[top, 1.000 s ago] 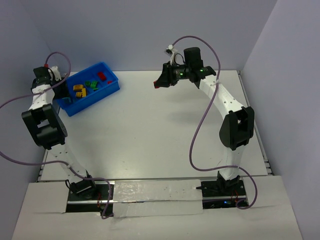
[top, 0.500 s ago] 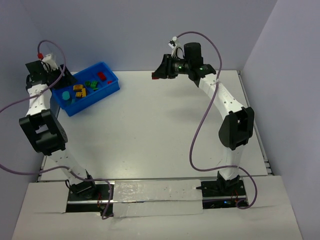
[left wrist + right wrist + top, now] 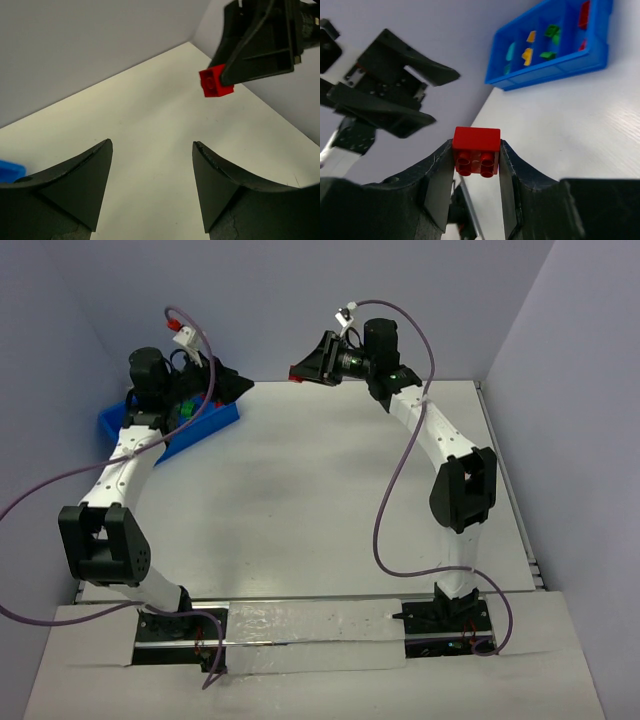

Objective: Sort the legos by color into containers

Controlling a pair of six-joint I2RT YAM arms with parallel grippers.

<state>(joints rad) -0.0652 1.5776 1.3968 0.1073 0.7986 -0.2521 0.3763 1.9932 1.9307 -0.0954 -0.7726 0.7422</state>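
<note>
A red lego (image 3: 476, 145) is pinched between the fingers of my right gripper (image 3: 476, 150), which is held high over the table's far edge (image 3: 297, 373). My left gripper (image 3: 243, 388) is open and empty, its tips pointing at that brick from the left with a gap between them. From the left wrist, the red lego (image 3: 215, 83) hangs in the right gripper's black fingers (image 3: 260, 50), beyond my open left gripper (image 3: 151, 146). The blue container (image 3: 555, 65) holds yellow (image 3: 527, 54), green (image 3: 551, 32), teal (image 3: 510, 50) and red legos (image 3: 584, 15) in separate compartments.
The blue container (image 3: 118, 424) sits at the table's far left corner, partly hidden under the left arm. Grey walls close the back and right sides. Purple cables loop off both arms.
The left arm swung from the bin's left side across it to the right, and its gripper opened wider. The right gripper rose and moved left with the red lego.
</note>
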